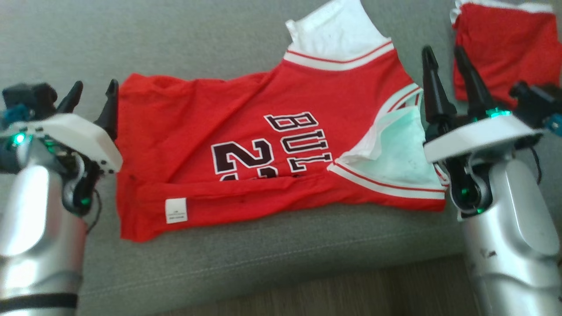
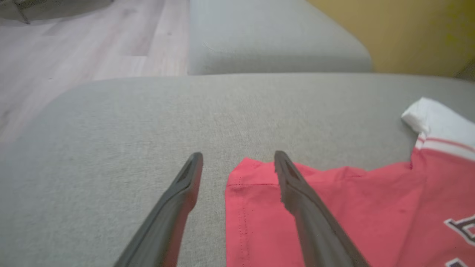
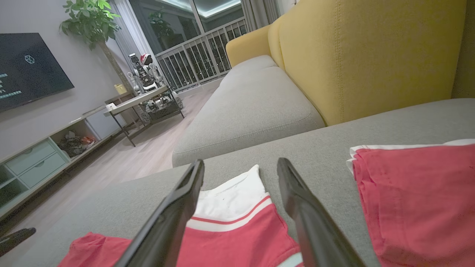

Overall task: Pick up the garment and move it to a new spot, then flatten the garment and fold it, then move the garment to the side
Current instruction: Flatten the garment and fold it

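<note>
Tapered left tool [image 1: 96, 83] (splayed), creased jersey [image 1: 197, 123]

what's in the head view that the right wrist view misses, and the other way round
Head view adds: the black number and lettering on the red jersey, and the white label near its hem.
Right wrist view adds: the room beyond, with a TV, a potted plant, a balcony railing and the yellow sofa back.
Both share: the red jersey spread on the grey cushion, the second red garment beside it, and the open right tool.
</note>
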Motion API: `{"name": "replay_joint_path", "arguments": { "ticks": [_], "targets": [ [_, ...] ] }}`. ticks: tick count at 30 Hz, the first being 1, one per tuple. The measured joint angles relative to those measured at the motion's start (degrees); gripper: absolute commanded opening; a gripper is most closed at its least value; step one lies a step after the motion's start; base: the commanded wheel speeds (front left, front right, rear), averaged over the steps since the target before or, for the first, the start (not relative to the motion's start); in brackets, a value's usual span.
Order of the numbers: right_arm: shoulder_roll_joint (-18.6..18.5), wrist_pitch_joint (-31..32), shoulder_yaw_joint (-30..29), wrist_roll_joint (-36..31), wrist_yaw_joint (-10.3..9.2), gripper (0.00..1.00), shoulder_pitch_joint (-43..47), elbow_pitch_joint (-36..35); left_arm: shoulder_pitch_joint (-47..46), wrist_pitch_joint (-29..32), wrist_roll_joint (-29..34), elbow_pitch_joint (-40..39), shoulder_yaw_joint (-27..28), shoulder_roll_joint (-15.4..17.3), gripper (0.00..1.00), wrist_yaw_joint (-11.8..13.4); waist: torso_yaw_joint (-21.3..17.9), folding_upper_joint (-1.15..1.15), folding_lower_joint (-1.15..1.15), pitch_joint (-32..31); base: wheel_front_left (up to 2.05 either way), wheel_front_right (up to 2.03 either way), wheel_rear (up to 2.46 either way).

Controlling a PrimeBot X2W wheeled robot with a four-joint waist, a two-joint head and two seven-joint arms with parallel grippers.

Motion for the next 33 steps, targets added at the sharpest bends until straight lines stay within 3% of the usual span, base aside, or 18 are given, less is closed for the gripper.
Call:
{"name": "replay_joint_path", "arguments": {
  "ticks": [7, 13, 26, 27, 28, 33],
  "targets": [
    [-0.08, -0.71, 2.03, -0.15, 0.0, 1.0, -3.65, 0.29, -4.58, 8.21, -4.17, 4.49, -7.25, 4.69, 1.0, -0.3, -2.72, 0.0, 0.0, 3.79, 0.0, 0.0, 0.0],
    [-0.1, -1.76, 3.04, -0.13, 0.0, 1.0, -4.96, 0.92, -7.5, 9.06, -5.04, 7.36, -9.47, 7.44, 1.0, -0.36, -4.54, 0.0, 0.01, 5.33, 0.0, 0.0, 0.0],
    [-0.11, -2.72, 3.47, -0.4, 0.0, 1.0, -5.03, 1.61, -11.7, 8.39, -5.36, 12.06, -13.12, 8.75, 1.0, -0.44, -6.19, 0.0, 0.0, 6.63, 0.0, 0.0, 0.0],
    [-0.11, -2.72, 3.46, -0.44, 0.0, 1.0, -5.03, 1.63, -11.8, 8.26, -5.36, 12.25, -13.57, 8.75, 0.42, -0.44, -6.16, 0.0, 0.0, 6.65, 0.0, 0.0, 0.0],
    [-0.11, -2.72, 3.44, -0.65, 0.0, 1.0, -5.03, 1.64, -11.87, 7.81, -5.37, 12.46, -13.97, 8.76, 0.0, -0.44, -6.1, 0.0, 0.0, 6.65, 0.0, 0.0, 0.0],
    [-0.12, -2.68, 2.86, -1.82, 0.0, 1.0, -5.03, 1.74, -12.31, 5.8, -5.97, 12.9, -15.92, 8.31, 0.0, -0.46, -5.32, 0.0, 0.0, 6.46, 0.0, 0.0, 0.0]
  ]
}}
